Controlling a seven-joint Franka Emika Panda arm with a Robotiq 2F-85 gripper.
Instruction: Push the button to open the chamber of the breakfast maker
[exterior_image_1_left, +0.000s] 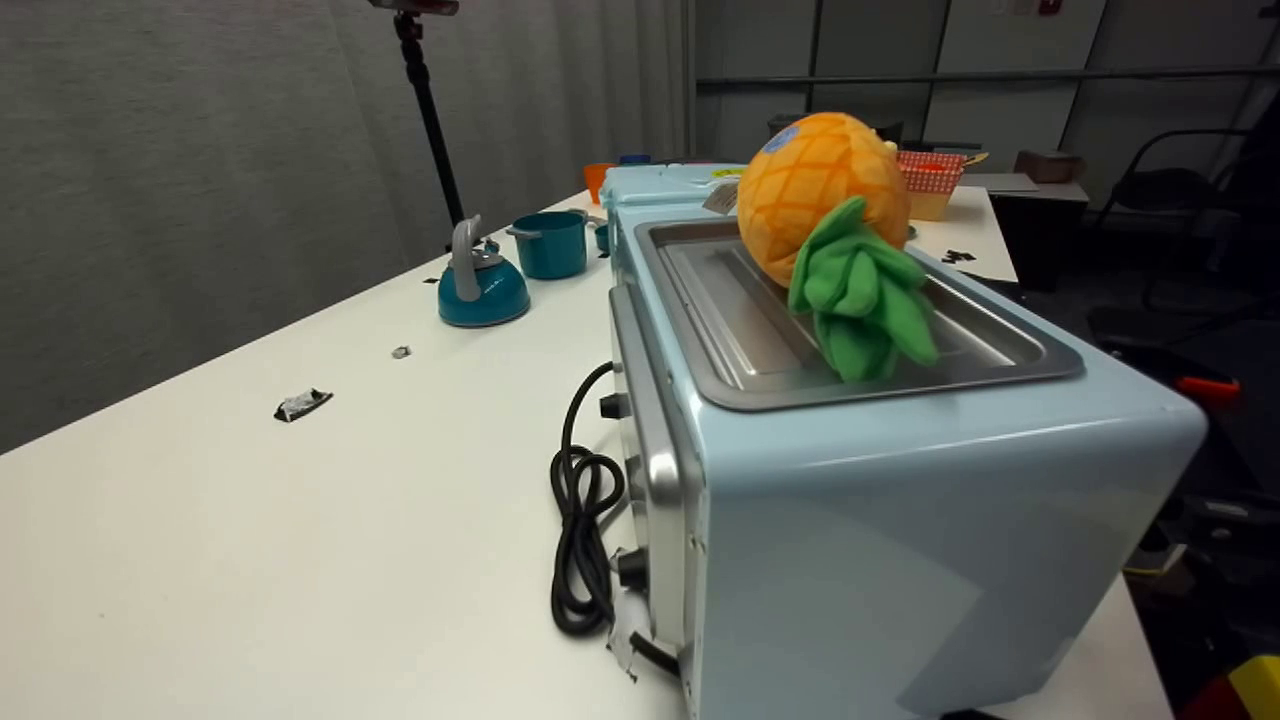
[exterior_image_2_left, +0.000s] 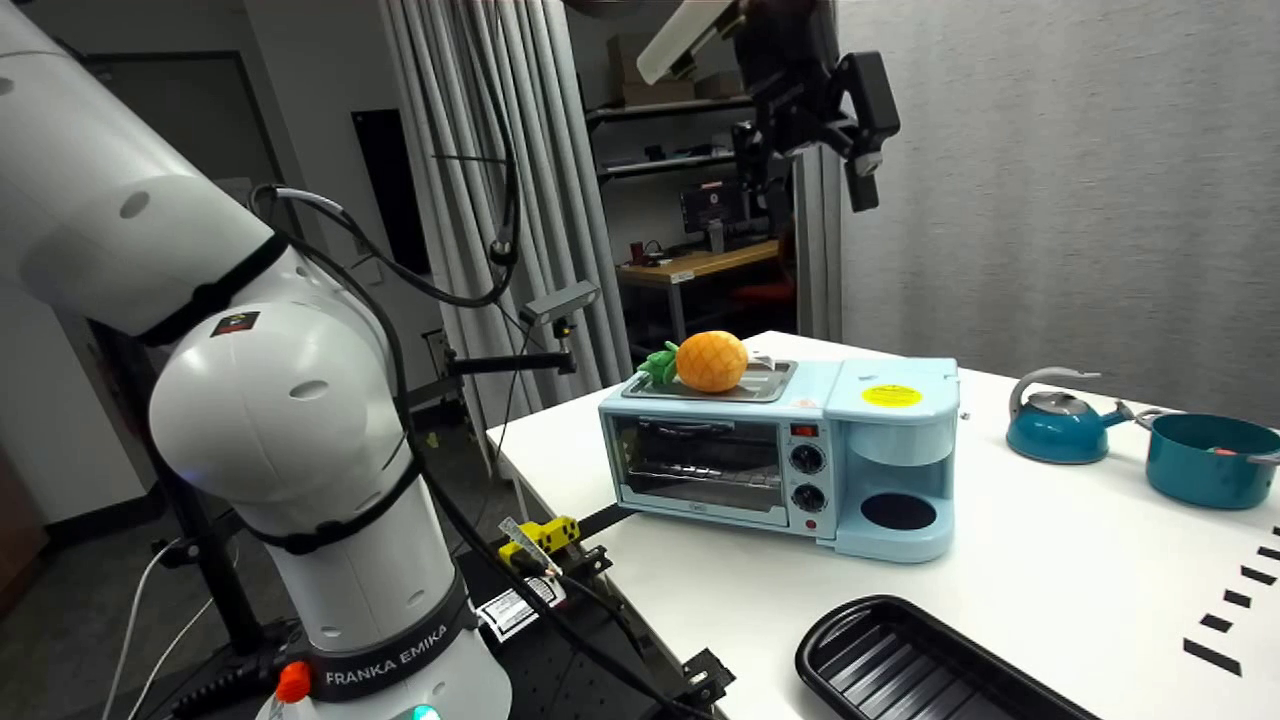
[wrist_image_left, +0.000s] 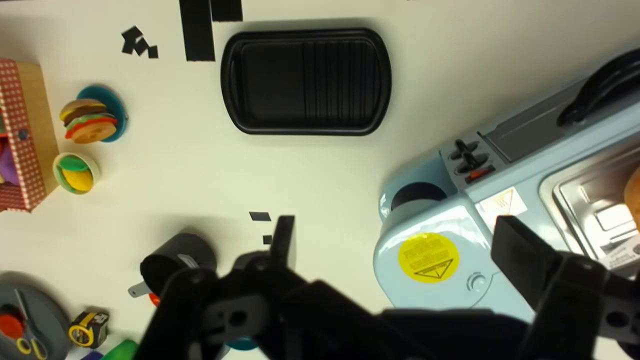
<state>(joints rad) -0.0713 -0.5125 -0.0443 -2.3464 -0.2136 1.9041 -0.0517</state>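
Note:
The pale-blue breakfast maker stands on the white table; it also shows in an exterior view and in the wrist view. Its coffee section has a closed lid with a yellow round sticker. A small round button sits on that lid beside a curved seam. My gripper is high above the table and the maker, apart from both. In the wrist view the gripper is wide open and empty, with the lid and button showing between its fingers.
A pineapple plush lies on the maker's metal top tray. A teal kettle and teal pot stand near it. A black pan, dark cup, toy burger and checkered basket are also on the table.

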